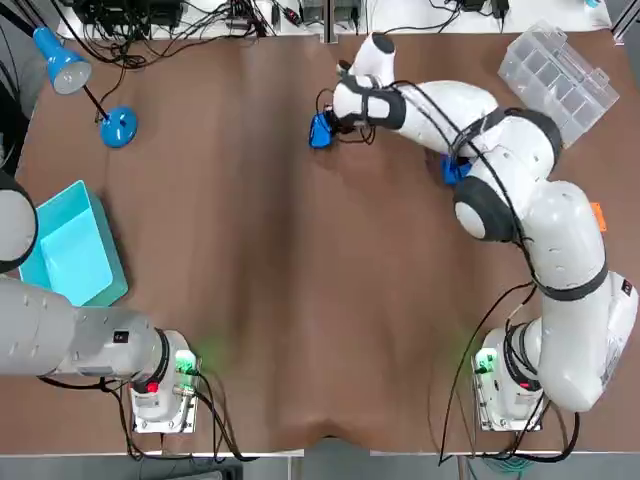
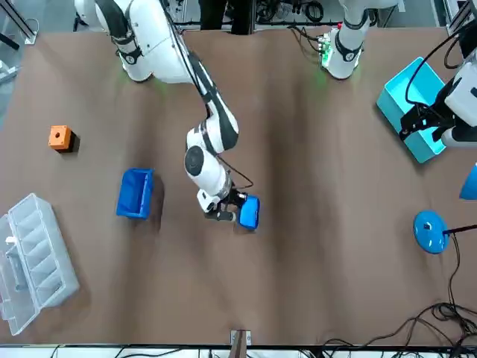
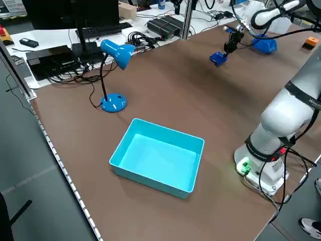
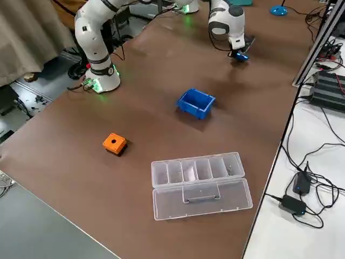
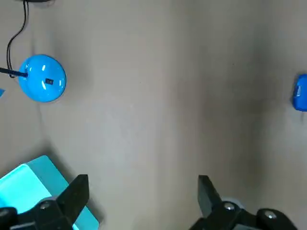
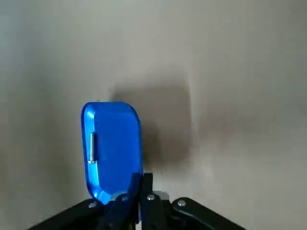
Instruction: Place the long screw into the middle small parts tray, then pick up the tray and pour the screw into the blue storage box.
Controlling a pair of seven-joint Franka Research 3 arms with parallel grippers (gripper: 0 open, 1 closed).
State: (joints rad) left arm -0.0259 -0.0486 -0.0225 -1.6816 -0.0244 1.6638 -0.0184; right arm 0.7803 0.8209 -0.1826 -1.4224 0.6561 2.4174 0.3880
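Observation:
A small blue parts tray (image 6: 112,148) hangs a little above the table and casts a shadow beside itself. My right gripper (image 6: 140,191) is shut on its rim. The long screw (image 6: 91,147) lies inside, along one side wall. From overhead, the tray (image 1: 320,132) is at the far middle of the table, beside the right gripper (image 1: 330,120). A light-blue storage box (image 1: 70,248) sits at the left edge. My left gripper (image 5: 141,191) is open, holds nothing, and hovers by that box (image 2: 417,104).
A darker blue bin (image 2: 135,193) stands on the right half of the table, partly under the right arm from overhead. A clear compartment case (image 1: 555,70) lies at the far right, an orange cube (image 2: 59,137) nearer. A blue desk lamp (image 1: 118,127) stands far left.

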